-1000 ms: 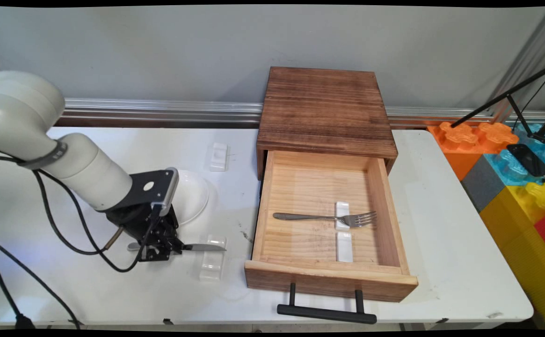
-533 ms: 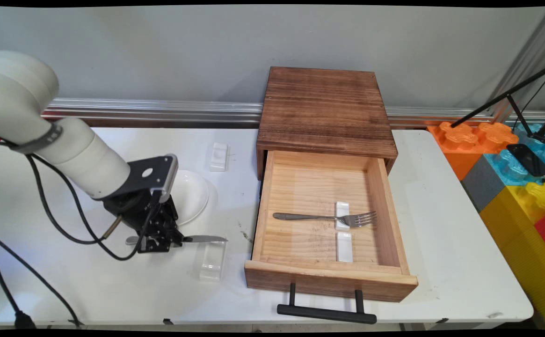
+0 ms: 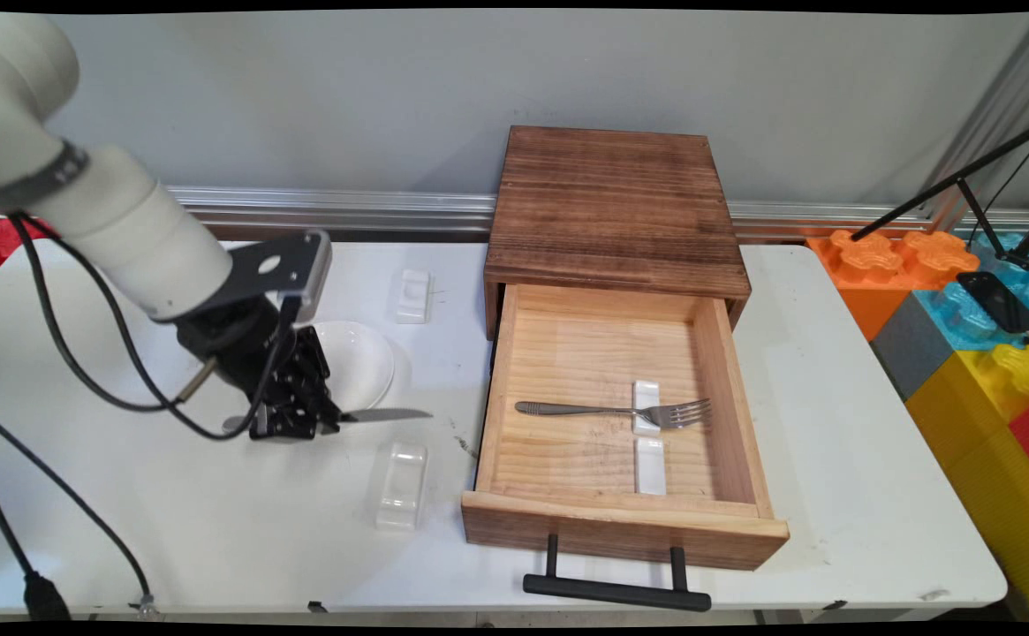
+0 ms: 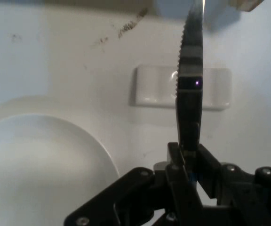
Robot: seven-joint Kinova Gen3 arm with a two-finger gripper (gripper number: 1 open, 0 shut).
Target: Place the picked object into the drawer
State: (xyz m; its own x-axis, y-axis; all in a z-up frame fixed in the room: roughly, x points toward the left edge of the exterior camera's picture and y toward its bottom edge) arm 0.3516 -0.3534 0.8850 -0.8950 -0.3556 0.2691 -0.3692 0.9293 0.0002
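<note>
Black two-finger gripper (image 3: pixel 289 422) at the end of the white arm (image 3: pixel 139 238), positioned over the left part of the white table (image 3: pixel 832 442), with its fingers (image 4: pixel 180 167) clenched on the handle of a table knife (image 3: pixel 371 414). The knife is held roughly level above the table surface, its blade extending from the gripper toward the right in the main view; the end of the handle projects from the gripper's left side. In the hand view the serrated edge of the blade (image 4: pixel 190 70) runs upward from between the fingers and crosses in front of a white cutlery rest (image 4: pixel 156 87) lying on the table below. That rest (image 3: pixel 401 485) sits in front of and slightly right of the gripper, apart from the knife. A white bowl (image 3: pixel 359 362) stands just behind the gripper, partly hidden by it. A second white rest (image 3: pixel 413 295) lies farther back, near the left side of a wooden drawer box (image 3: pixel 611 208) with a dark stained top. Its drawer (image 3: pixel 624 521) is pulled out toward the near edge of the table and carries a black bar handle (image 3: pixel 616 592) on its front. Inside the drawer a metal fork (image 3: pixel 611 411) lies crosswise, tines to the right, resting over a white rest (image 3: pixel 649 437) on the drawer floor. Black cables (image 3: pixel 64 353) hang from the arm over the table's left side.
</note>
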